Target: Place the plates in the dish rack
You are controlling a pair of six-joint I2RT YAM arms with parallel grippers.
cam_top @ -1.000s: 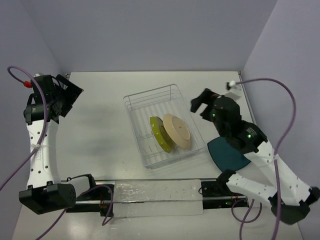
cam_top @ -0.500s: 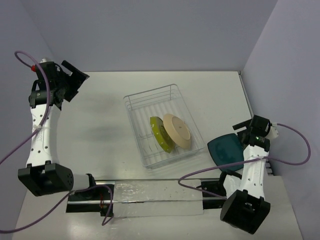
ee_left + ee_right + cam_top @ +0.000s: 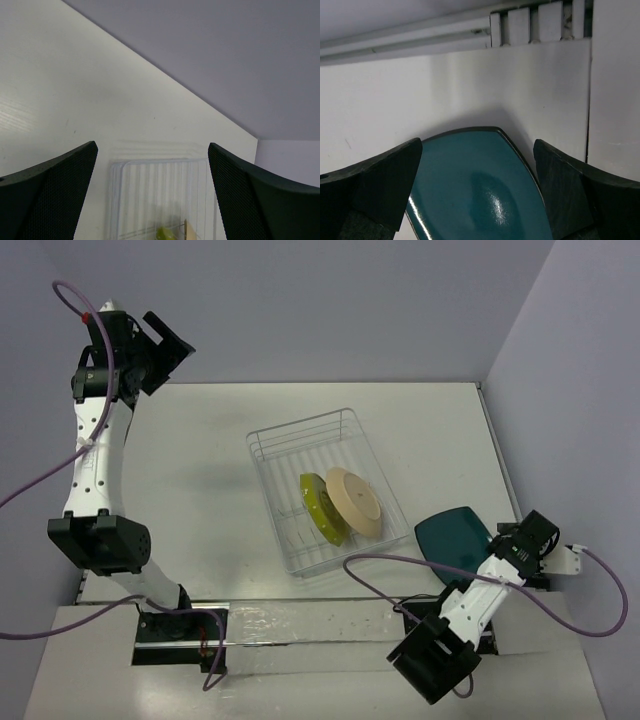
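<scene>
The dish rack (image 3: pixel 322 490) stands mid-table. In it the yellow-green plate (image 3: pixel 322 508) and the beige plate (image 3: pixel 355 502) lean on edge side by side. The dark teal plate (image 3: pixel 452 536) lies flat on the table right of the rack. My right gripper (image 3: pixel 510 538) is open at the plate's right edge; in the right wrist view the teal plate (image 3: pixel 480 190) lies between the spread fingers of the right gripper (image 3: pixel 477 195). My left gripper (image 3: pixel 170 340) is open and empty, raised at the far left; its view looks down on the rack (image 3: pixel 150 195) past the left gripper (image 3: pixel 152 150).
A rail with a clear strip (image 3: pixel 300 625) runs along the near edge, and a rail along the right wall shows in the right wrist view (image 3: pixel 535 25). Walls close in at the back, left and right. The right wall is just beyond the right arm.
The right arm has swung from beside the rack to the near right and lowered its open gripper at the teal plate. The left arm has risen up and back.
</scene>
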